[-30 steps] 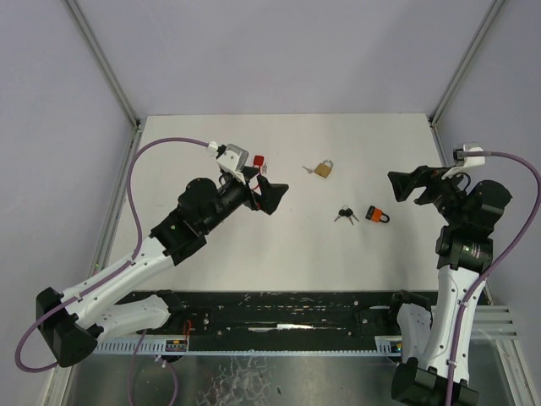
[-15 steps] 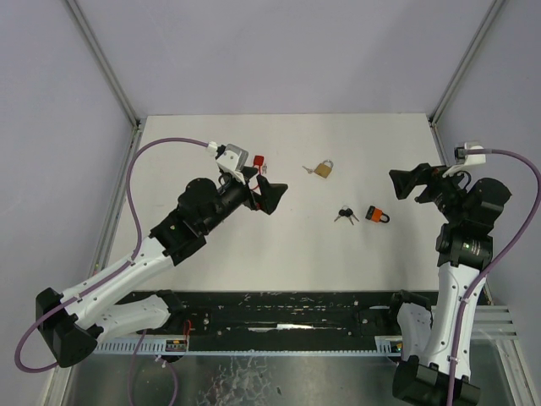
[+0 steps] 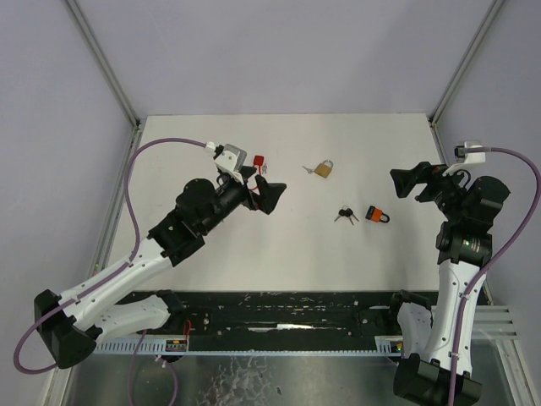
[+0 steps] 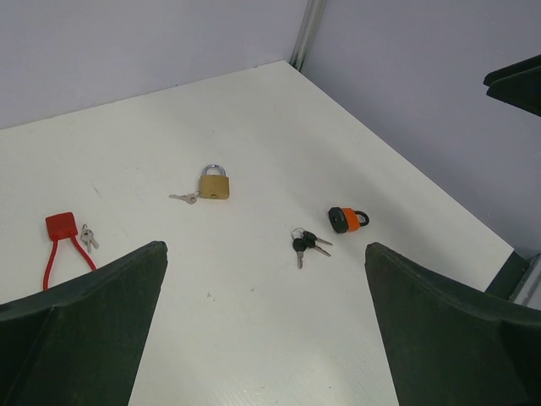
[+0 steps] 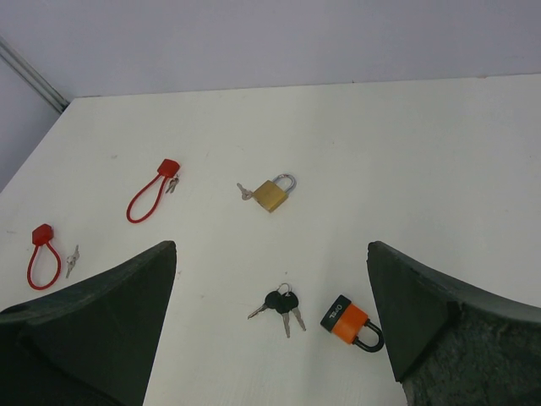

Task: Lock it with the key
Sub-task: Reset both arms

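Observation:
A brass padlock (image 3: 320,168) lies on the white table with a small key at its base; it also shows in the wrist views, brass padlock (image 4: 214,183) and brass padlock (image 5: 273,194). A ring of black-headed keys (image 3: 345,215) lies nearer, loose on the table, keys (image 5: 281,304). Just right of them rests an orange padlock (image 3: 377,215) with a black shackle, orange padlock (image 5: 350,322). My left gripper (image 3: 270,194) hovers open left of the keys. My right gripper (image 3: 396,186) hovers open to the right of the orange padlock. Neither holds anything.
A red cable lock (image 3: 259,161) with small keys lies behind my left gripper. The right wrist view shows two red cable locks (image 5: 148,193), (image 5: 38,254). Grey walls and metal corner posts (image 3: 106,72) enclose the table (image 3: 287,245).

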